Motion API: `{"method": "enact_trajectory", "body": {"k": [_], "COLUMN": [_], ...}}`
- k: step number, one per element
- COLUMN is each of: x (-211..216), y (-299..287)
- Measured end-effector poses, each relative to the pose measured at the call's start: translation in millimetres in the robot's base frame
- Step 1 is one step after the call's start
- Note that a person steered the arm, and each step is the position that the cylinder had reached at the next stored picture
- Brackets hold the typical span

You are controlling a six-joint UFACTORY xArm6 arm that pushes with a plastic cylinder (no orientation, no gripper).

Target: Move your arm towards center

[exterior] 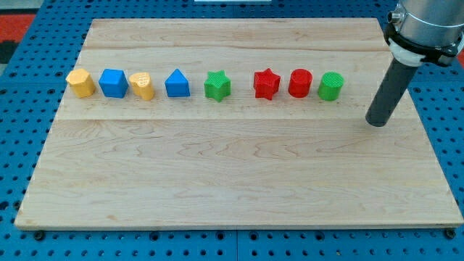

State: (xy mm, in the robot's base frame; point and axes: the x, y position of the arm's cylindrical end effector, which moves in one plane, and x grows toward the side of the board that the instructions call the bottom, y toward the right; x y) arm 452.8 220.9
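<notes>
My tip (376, 121) rests on the wooden board (232, 181) at the view's right, a little right of and below the green cylinder (330, 85). A row of blocks runs across the upper part of the board. From the view's left they are a yellow hexagonal block (80, 83), a blue cube (113, 83), a yellow rounded block (143, 85), a blue triangular block (177, 84), a green star (217, 85), a red star (267, 84), a red cylinder (300, 83) and the green cylinder. The tip touches no block.
The board lies on a blue pegboard surface (22, 109) that shows around its edges. The arm's grey body (424, 25) reaches in from the view's top right.
</notes>
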Motion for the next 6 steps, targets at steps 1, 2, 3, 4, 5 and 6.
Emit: {"method": "enact_trajectory", "body": {"k": [1, 2, 3, 4, 5, 6], "x": [0.0, -14.1, -14.2, -14.2, -14.2, -14.2], "y": [0.0, 0.2, 1.6, 0.6, -0.2, -0.2]}}
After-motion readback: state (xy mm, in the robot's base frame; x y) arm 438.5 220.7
